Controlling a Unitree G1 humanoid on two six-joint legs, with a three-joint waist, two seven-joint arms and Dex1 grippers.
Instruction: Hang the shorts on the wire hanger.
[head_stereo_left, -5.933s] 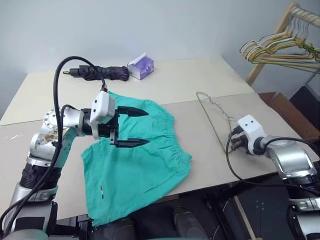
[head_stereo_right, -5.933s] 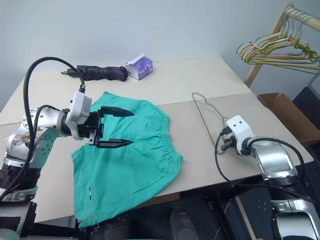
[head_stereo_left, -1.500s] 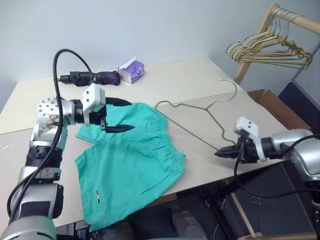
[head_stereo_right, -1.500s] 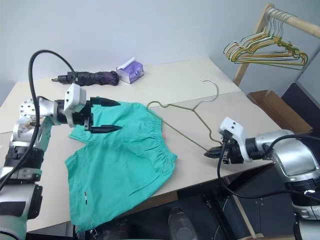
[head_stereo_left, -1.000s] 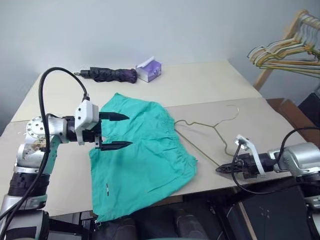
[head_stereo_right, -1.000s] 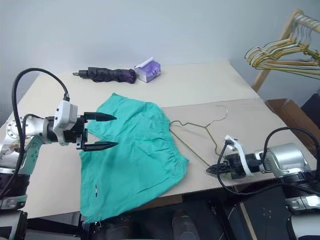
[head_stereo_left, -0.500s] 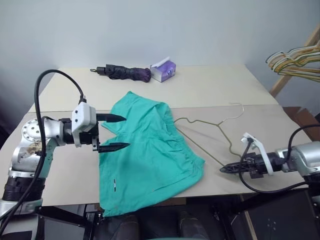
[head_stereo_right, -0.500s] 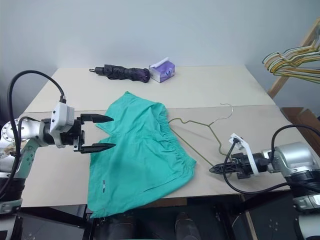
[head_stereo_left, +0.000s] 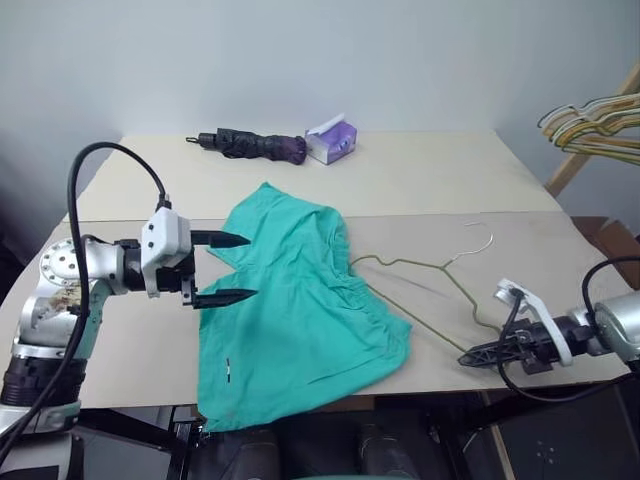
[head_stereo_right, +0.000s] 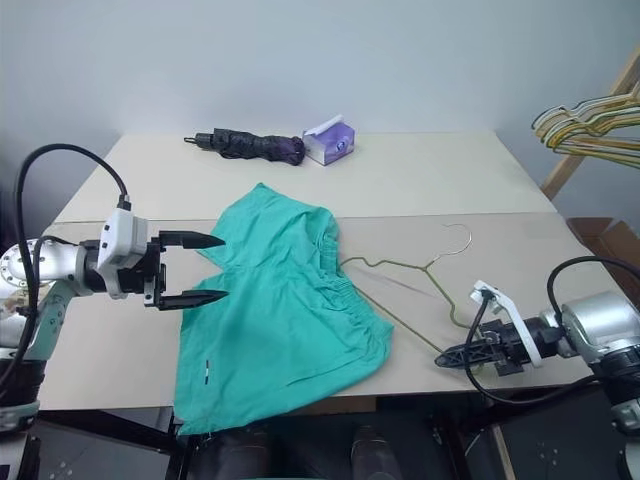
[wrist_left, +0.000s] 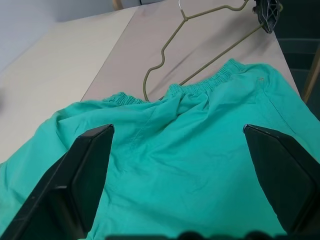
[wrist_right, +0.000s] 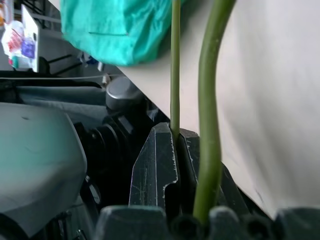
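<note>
— While the shorts (head_stereo_left: 300, 300) lie flat on the counter (head_stereo_left: 420, 175), where is the hanger (head_stereo_left: 420, 285)?

— Just beside them, one corner pinched in the shut right gripper (head_stereo_left: 468, 357) at the counter's near edge.

— And the left gripper (head_stereo_left: 235, 268)?

— Spread wide, empty, over the shorts' left side.

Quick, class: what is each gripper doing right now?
Left gripper: open, empty, over the shorts.
Right gripper: shut on the wire hanger.
</note>
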